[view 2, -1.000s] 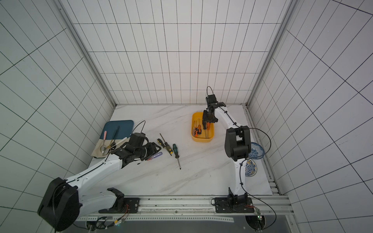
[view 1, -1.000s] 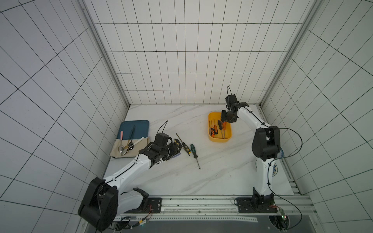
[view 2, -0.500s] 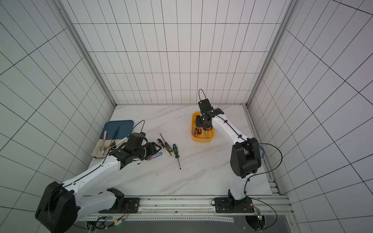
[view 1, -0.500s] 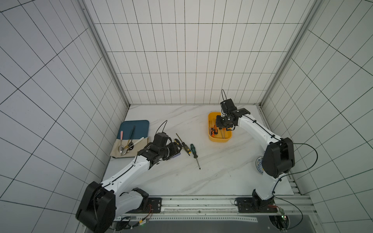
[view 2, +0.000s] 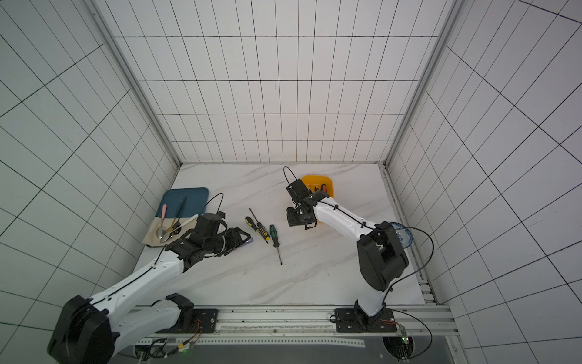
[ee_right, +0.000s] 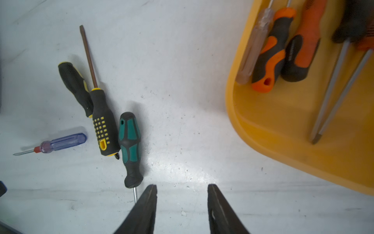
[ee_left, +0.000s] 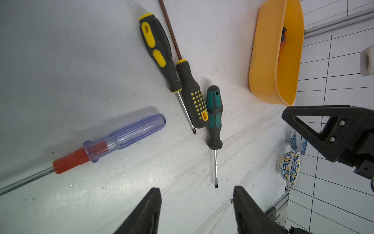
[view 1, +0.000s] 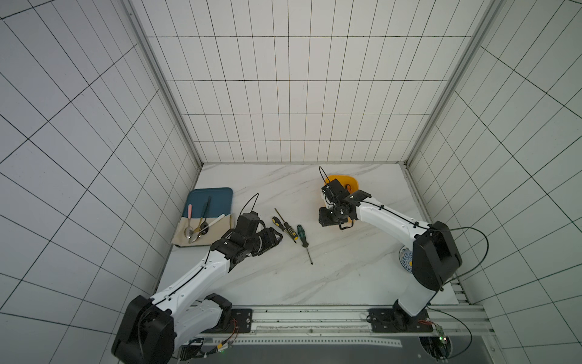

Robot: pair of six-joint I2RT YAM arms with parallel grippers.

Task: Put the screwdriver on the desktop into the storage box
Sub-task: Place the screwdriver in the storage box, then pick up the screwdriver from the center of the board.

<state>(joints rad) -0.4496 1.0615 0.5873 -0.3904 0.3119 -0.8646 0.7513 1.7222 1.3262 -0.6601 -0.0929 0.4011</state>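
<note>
Left gripper point(view 1: 276, 237) in both top views hangs low over the desktop point(view 1: 346, 277) toward its left edge, just beside two black-and-yellow screwdrivers point(view 1: 277, 221) and a green-handled screwdriver point(view 1: 301, 233) lying mid-desktop; right gripper point(view 1: 327, 217) hovers by the near end of the yellow storage box point(view 2: 321, 182), which sits near the far edge. Left wrist view: its jaws stand wide apart and empty, with a clear blue-handled screwdriver point(ee_left: 129, 133) lying on the desktop ahead. Right wrist view: jaws partly parted and empty above bare desktop between the green-handled screwdriver and the storage box, which holds several orange-handled screwdrivers point(ee_right: 271, 54).
</note>
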